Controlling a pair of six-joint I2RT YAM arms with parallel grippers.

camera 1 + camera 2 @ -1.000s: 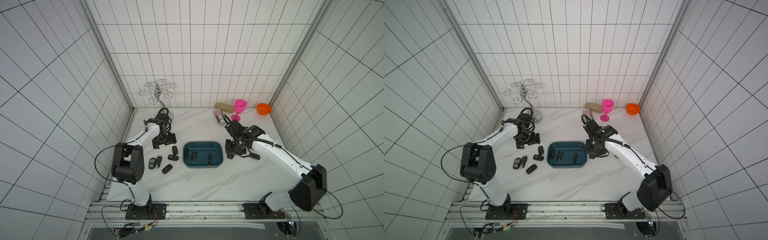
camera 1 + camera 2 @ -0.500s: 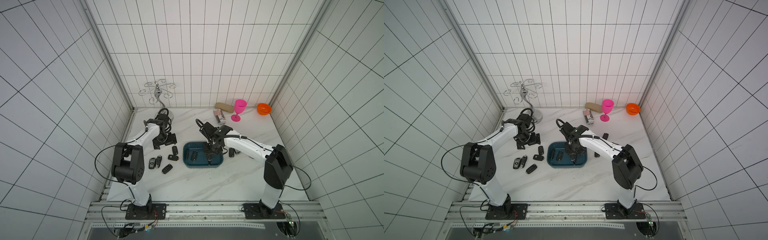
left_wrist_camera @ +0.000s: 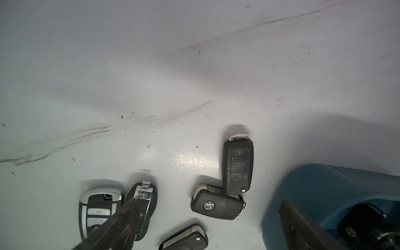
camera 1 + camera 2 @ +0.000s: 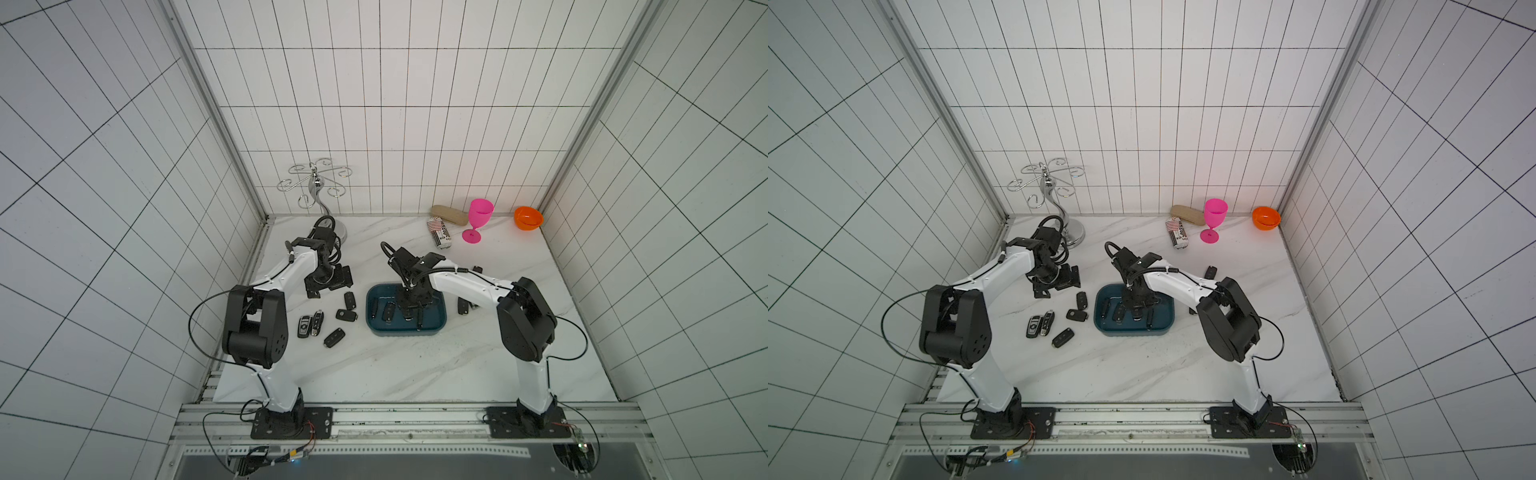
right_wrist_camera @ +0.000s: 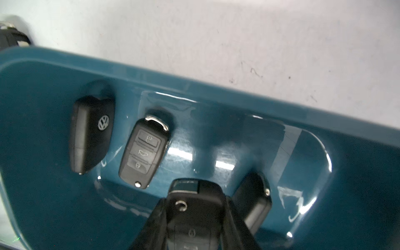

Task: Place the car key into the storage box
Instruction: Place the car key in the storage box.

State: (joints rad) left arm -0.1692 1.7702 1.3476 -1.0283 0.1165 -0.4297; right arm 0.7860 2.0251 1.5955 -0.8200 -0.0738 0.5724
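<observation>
Right arm: swung from beside the box to over it

A second back the right gripper [image 4: 409,309] stood high over the surface [image 4: 415,374], just off the right end of the storage box [image 4: 440,328]. Now it hangs over the box's inside, the car key [image 5: 194,216] carried along between its fingers. The elbow [image 4: 525,320] has drawn in from the front right corner, with most of the swing done in the first half second.

We see only part of the car key [image 5: 194,218] in the right gripper [image 5: 193,200]; the picture's edge cuts it. The left gripper [image 3: 209,202] has blurred fingers [image 3: 121,223], and the storage box [image 3: 313,194] runs off-frame there.
</observation>
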